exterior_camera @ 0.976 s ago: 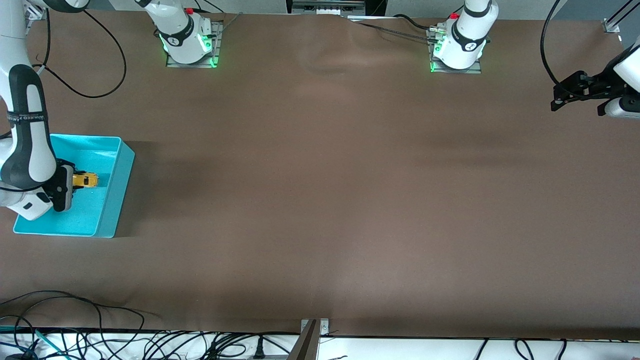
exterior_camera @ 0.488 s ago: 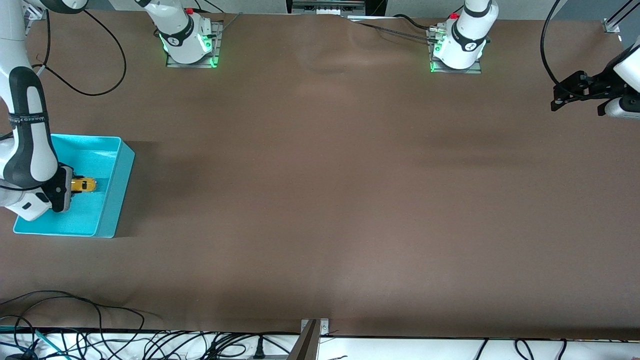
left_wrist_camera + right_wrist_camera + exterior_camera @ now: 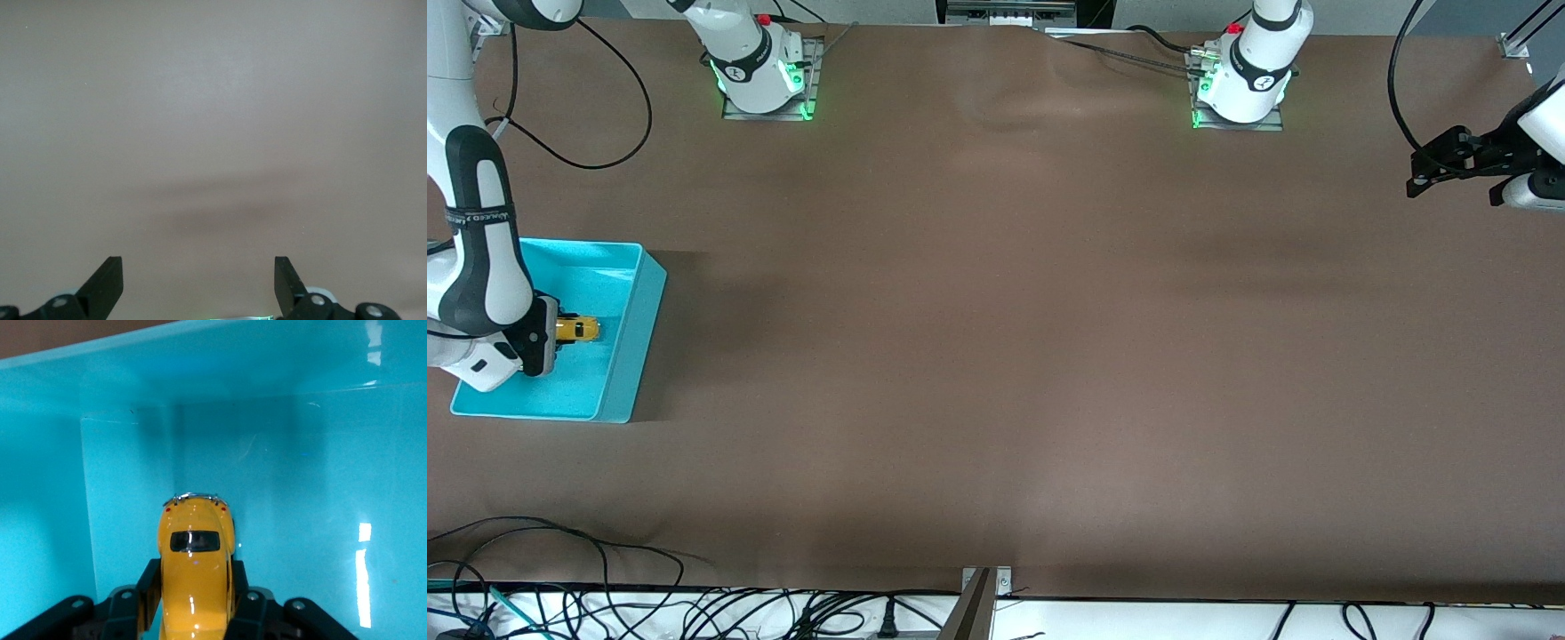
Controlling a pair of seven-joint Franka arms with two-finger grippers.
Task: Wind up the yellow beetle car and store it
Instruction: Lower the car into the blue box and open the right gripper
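The yellow beetle car (image 3: 576, 330) (image 3: 195, 567) sits low inside the turquoise bin (image 3: 627, 356), clamped between the black fingers (image 3: 148, 583) of my right gripper (image 3: 554, 331) (image 3: 193, 587). That gripper is shut on the car's sides, with the car's rounded end pointing out toward the bin wall (image 3: 267, 407). Whether the wheels touch the bin floor is hidden. My left gripper (image 3: 1427, 173) (image 3: 199, 280) waits open over bare table at the left arm's end, with nothing between its fingers.
The brown table (image 3: 996, 356) spreads wide between the bin and the left arm. Both arm bases (image 3: 760, 76) (image 3: 1240, 84) stand along the table's back edge. Cables (image 3: 605, 604) lie past the table edge nearest the front camera.
My right gripper has sunk lower into the bin with the car and drawn slightly toward the right arm's end of the table. The left arm has not moved.
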